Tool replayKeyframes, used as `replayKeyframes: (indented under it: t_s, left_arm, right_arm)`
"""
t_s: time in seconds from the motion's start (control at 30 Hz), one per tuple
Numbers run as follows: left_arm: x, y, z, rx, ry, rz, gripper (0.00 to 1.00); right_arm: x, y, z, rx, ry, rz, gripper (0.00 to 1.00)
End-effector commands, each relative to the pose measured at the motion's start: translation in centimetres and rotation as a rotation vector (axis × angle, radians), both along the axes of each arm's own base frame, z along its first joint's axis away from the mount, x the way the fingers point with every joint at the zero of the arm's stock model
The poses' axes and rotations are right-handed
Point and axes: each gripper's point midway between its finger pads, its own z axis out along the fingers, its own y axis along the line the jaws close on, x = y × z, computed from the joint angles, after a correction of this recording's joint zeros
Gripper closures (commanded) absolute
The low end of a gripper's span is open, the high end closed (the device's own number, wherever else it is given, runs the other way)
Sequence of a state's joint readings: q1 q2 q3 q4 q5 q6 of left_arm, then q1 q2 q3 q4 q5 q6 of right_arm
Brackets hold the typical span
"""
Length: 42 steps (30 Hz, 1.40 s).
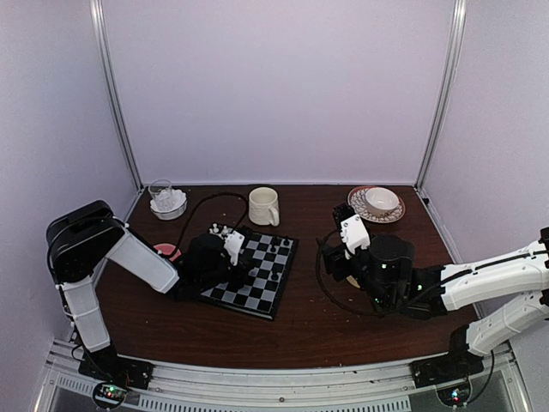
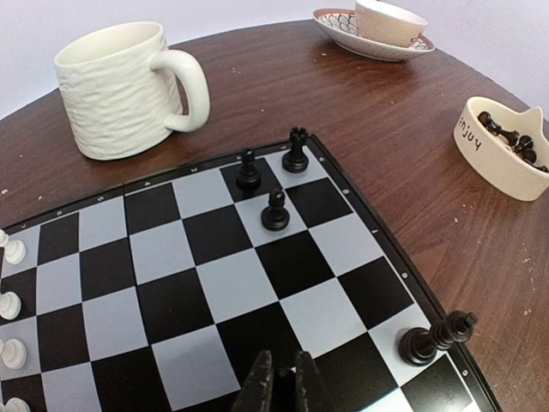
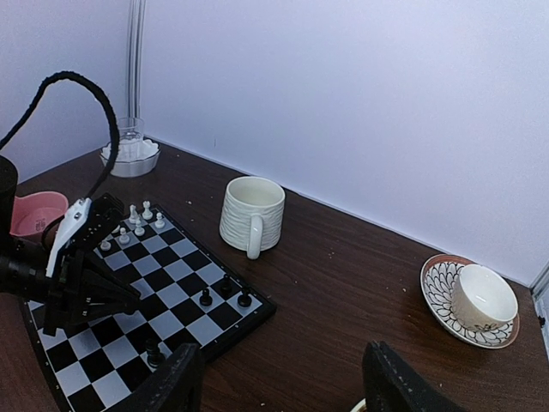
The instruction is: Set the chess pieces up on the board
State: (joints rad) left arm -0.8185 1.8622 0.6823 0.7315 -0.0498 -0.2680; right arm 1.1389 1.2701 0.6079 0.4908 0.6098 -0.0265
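Dark brown wood table (image 1: 309, 318) w/ pale lilac walls (image 1: 274, 86) around it. The board (image 2: 214, 283) sits right under the left gripper (image 2: 283, 360), whose fingers are slightly apart, and I can't see anything between them.

Counting from the left wrist cam:
- 3 black pieces (image 2: 275, 210) standing upright ahead of the fingers, bunched at the board's far right corner
- 1 black piece (image 2: 437, 336) standing upright just right of the fingers, by the board's right edge
- 4 white pieces (image 2: 13, 251) in a column way off to the fingers' left, along the board edge (the right wrist cam shows more there, too small to count)

Off the board there's 1 mug (image 2: 120, 90) ahead-left of those fingers, 1 cup (image 2: 390, 19) on 1 saucer (image 2: 343, 30) far ahead-right, and 1 small bowl (image 2: 493, 163) to the right w/ several more black pcs in it.

The right gripper (image 3: 281, 352) has its fingers wide apart and is holding nothing. From there the board is ahead-left and the mug is straight ahead. There's also 1 pink bowl (image 3: 30, 215) and 1 glass dish (image 1: 167, 202) past the board.
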Motion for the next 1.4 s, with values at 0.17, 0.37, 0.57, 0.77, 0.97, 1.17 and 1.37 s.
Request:
replayKeyframes:
  t_s: [0.17, 0.37, 0.57, 0.77, 0.97, 1.17, 1.37]
  left_arm:
    - [0.1, 0.2, -0.2, -0.007, 0.005, 0.026, 0.67]
    - [0.0, 0.2, 0.9, -0.011, 0.01, 0.027, 0.55]
    - [-0.3, 1.1, 2.1, 0.031, 0.092, 0.07, 0.52]
    - [-1.0, 2.2, 3.9, 0.16, 0.171, 0.07, 0.51]
    - [-1.4, 1.8, 5.2, 0.199, 0.191, 0.026, 0.52]
    - [-0.8, 1.1, 4.3, 0.216, 0.26, 0.01, 0.57]
    - [0.4, 1.2, 2.4, 0.225, 0.342, 0.044, 0.64]
  right_arm:
    - [0.1, -0.1, -0.2, 0.006, 0.006, -0.004, 0.34]
    - [0.1, 0.0, -0.3, 0.004, 0.007, 0.0, 0.34]
    - [0.1, 0.1, -0.3, 0.0, 0.01, 0.008, 0.34]
    - [0.1, 0.4, -0.4, -0.003, 0.013, 0.014, 0.34]
    - [0.1, 0.6, -0.7, -0.012, 0.017, 0.019, 0.34]
    - [0.2, 0.7, -0.8, -0.016, 0.018, 0.019, 0.34]
    - [0.2, 0.8, -0.7, -0.016, 0.018, 0.02, 0.34]
